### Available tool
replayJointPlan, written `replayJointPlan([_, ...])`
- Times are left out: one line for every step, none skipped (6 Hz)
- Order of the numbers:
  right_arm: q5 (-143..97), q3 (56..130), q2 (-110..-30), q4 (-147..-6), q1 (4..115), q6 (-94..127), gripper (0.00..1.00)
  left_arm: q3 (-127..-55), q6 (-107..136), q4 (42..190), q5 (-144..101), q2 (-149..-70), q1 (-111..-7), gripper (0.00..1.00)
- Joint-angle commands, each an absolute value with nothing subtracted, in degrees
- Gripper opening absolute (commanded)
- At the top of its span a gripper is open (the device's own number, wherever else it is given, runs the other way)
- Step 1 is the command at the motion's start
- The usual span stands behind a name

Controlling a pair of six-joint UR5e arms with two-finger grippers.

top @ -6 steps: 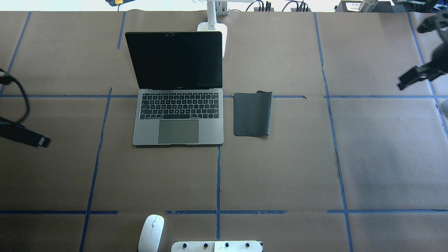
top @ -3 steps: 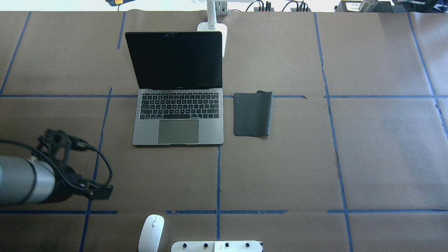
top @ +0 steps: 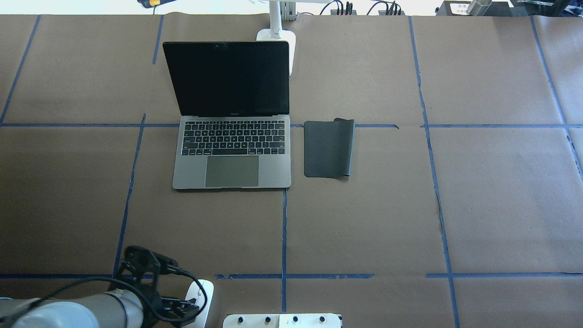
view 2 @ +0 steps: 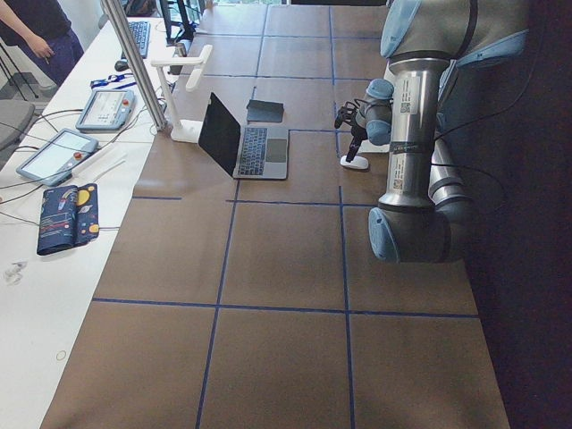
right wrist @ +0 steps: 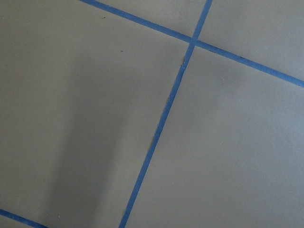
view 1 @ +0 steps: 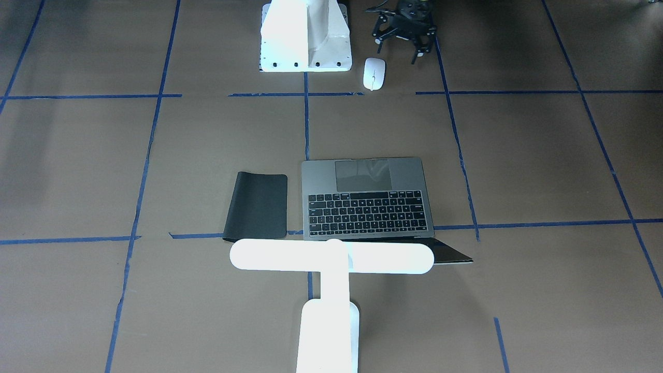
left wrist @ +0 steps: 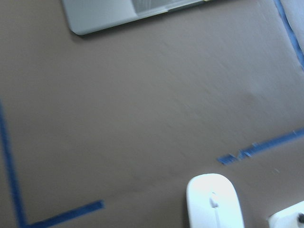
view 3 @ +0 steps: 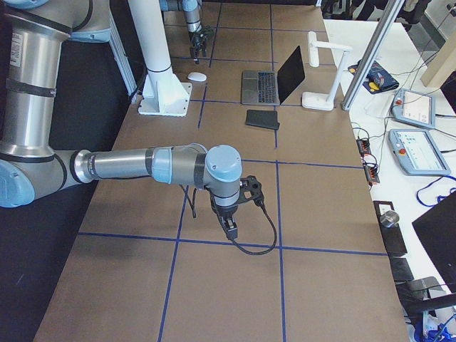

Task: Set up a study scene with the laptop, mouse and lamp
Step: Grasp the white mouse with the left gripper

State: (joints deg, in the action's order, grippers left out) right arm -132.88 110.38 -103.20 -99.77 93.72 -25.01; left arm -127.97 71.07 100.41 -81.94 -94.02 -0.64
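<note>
Left gripper (view 1: pixel 399 45), fingers spread and empty, hovers just beside the mouse (view 1: pixel 374 73), which lies well on the robot's side of the open laptop (top: pixel 232 155). The lamp (view 1: pixel 331 257) stands behind the laptop's screen. A black pad (top: pixel 328 149) lies just right of the laptop. Right gripper (view 3: pixel 229 229) is well off to the laptop's right; it is open and empty.

Light is even and fairly bright over the brown surface (right wrist: pixel 237 133). From the front the lamp (view 1: pixel 331 257) and white pedestal (view 1: pixel 305 36) blow out to flat glare. The left wrist view is smeared, the mouse (left wrist: pixel 213 202) overexposed; the right wrist view carries a soft broad shadow.
</note>
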Motion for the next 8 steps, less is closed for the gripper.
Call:
replayJointPlan([-132.8,110.22,-103.27,-99.84,93.78,-24.96,1.0,-121.13,77.14,100.46,-79.47,-98.52,2.7,1.0])
replayJointPlan([-132.8,110.21,-103.27,-100.02,93.78,-24.96,1.0,-121.11,77.25,100.46,-79.37,-98.18,2.9,1.0])
replayJointPlan([-132.8,110.21,-103.27,-100.02,93.78,-24.96,1.0,-120.16,77.34,100.46,-79.45,-98.43,2.9,1.0])
replayJointPlan([-132.8,110.21,-103.27,-100.02,93.78,-24.96,1.0,-119.62,77.34,100.37,-79.54,-98.52,2.9,1.0])
replayJointPlan([-132.8,110.21,-103.27,-100.02,93.78,-24.96,1.0,-119.27,77.34,100.46,-79.63,-98.53,2.9,1.0])
replayJointPlan([-132.8,110.21,-103.27,-99.93,93.78,-24.96,1.0,-119.27,77.34,100.37,-79.63,-98.53,2.9,0.75])
replayJointPlan([-132.8,110.13,-103.27,-99.93,93.78,-24.96,1.0,-119.27,77.34,100.46,-79.63,-98.53,2.9,0.43])
replayJointPlan([-132.8,110.13,-103.27,-99.93,93.78,-24.96,1.0,-119.35,77.34,100.46,-79.54,-98.53,2.9,0.24])
